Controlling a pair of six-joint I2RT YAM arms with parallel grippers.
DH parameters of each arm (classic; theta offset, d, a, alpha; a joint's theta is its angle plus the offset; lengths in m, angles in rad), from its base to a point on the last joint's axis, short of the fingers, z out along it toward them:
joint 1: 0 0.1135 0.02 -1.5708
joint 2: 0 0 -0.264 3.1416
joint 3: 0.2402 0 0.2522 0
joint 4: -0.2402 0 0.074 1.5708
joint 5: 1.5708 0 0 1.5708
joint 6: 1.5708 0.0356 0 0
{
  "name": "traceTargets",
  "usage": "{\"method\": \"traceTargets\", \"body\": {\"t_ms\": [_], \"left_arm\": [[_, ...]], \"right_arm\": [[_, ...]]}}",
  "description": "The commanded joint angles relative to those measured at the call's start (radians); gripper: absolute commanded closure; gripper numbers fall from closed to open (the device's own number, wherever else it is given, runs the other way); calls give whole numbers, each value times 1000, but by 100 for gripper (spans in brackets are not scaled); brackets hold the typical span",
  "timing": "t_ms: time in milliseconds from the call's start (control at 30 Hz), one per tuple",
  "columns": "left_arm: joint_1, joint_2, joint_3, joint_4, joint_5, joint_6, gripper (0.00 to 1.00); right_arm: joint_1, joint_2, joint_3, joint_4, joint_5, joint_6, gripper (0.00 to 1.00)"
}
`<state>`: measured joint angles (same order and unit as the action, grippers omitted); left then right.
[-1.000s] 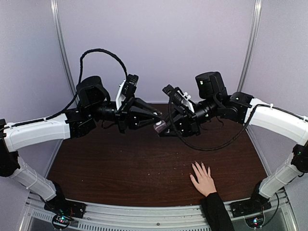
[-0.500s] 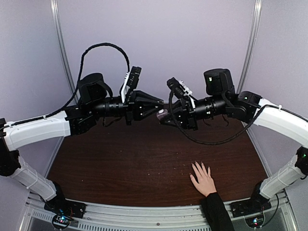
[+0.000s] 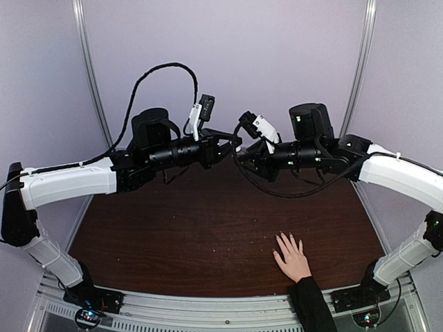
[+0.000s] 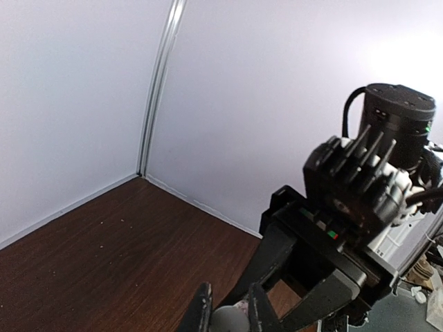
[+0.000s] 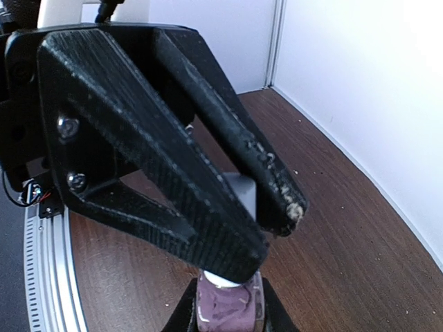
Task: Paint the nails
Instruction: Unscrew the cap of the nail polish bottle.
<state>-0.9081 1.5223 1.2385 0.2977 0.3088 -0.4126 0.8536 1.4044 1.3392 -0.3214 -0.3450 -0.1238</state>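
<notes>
A light-skinned hand [image 3: 294, 259] with a black sleeve lies flat on the table at the front right, fingers spread. Its nails [image 3: 291, 238] are too small to make out. High above the table's back, both grippers meet tip to tip. My right gripper [image 3: 245, 149] [image 5: 228, 321] is shut on a small clear bottle [image 5: 228, 308] of purple polish. My left gripper [image 3: 236, 143] [image 4: 230, 315] is shut on the bottle's pale cap [image 5: 240, 194] [image 4: 227, 321]. Both grippers hang far above the hand and behind it.
The dark wooden table [image 3: 180, 235] is walled by pale panels [image 3: 277, 55] at the back and sides. A metal rail [image 3: 208, 308] with the arm bases runs along the near edge. A black cable [image 3: 149, 76] loops above the left arm.
Both arms have swung toward the back wall, carrying the bottle and cap together. The hand has stayed still.
</notes>
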Motion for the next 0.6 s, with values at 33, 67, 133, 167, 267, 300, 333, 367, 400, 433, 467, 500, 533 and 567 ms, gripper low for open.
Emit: {"method": "traceTargets", "body": {"t_ms": [33,67,133,167,267,300,333,367,400,433,467,500,533,567], "left_arm": [[-3,48,33,-61,-130,-40,100],[-4,47,38,-67,-129,-41,96],[-3,37,39,-77,-125,-39,83],[-3,28,39,-84,-128,-36,77],[7,-13,28,-103,-112,-20,62],[17,-30,21,-103,-95,-17,57],[27,-46,9,-100,-72,-13,53],[37,-67,-4,-90,-45,-10,49],[47,-91,-16,-81,-14,-5,45],[57,-107,-28,-77,15,1,43],[65,-124,-38,-74,38,10,41],[71,-138,-46,-81,47,19,39],[76,-150,-50,-93,55,30,37],[81,-161,-53,-102,76,46,36]], "right_arm": [[4,15,20,95,130,36,100],[4,17,19,96,129,36,100],[4,14,12,99,121,39,100],[4,12,10,99,118,37,100],[-3,2,-2,91,100,36,100],[-7,-2,-6,90,90,36,100],[-11,-7,-11,87,82,38,100],[-17,-10,-18,83,73,38,100],[-22,-15,-24,82,54,38,100],[-26,-22,-34,82,43,37,100],[-30,-28,-41,82,33,36,100],[-35,-33,-47,79,12,35,100],[-41,-38,-50,74,-16,33,100],[-46,-41,-53,70,-43,31,100]]}}
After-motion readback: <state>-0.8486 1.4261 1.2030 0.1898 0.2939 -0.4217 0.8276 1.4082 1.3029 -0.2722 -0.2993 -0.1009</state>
